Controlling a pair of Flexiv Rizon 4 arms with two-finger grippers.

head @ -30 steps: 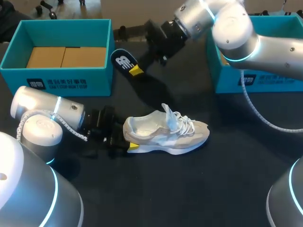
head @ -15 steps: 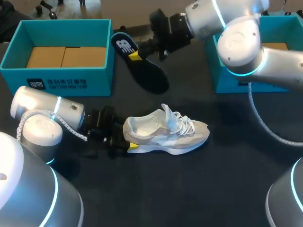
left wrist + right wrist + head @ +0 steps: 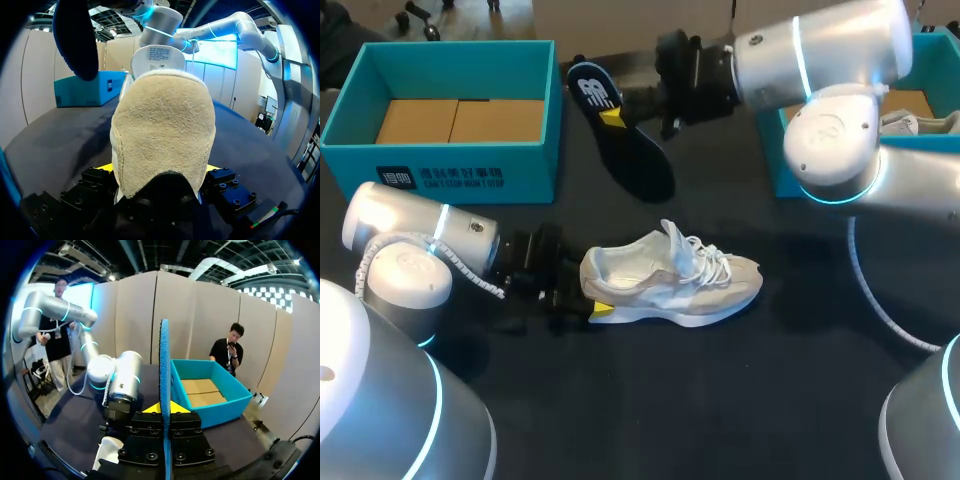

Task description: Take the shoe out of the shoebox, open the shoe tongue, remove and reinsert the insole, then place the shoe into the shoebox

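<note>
- Suede at the heel of the shoe (image 3: 670, 280) is clamped between the left jaws, with a yellow tip on each side of it. The shoe sits on its sole on the bench (image 3: 740, 400), and its long axis runs straight ahead of those jaws, toe farthest away.
- Right jaws are closed on the dark insole (image 3: 620, 135), which is held on edge, clear of the bench. Its logo end sticks up past the jaws and the longer toe end slants down toward the shoe.
- The shoe's open collar lies below and beyond the insole's toe end, nearer the left jaws than the right. By the look of it, putting the insole back in is the step in hand. The toe end would have to enter the collar and slide along the shoe's axis, away from the left jaws.
- The tongue and laces stand up just past the collar and could snag the tip.
- A teal box (image 3: 535, 160) stands just beside the insole, and a second teal box (image 3: 800, 175) sits under the right arm (image 3: 840, 60). Open bench lies between them and around the shoe.
</note>
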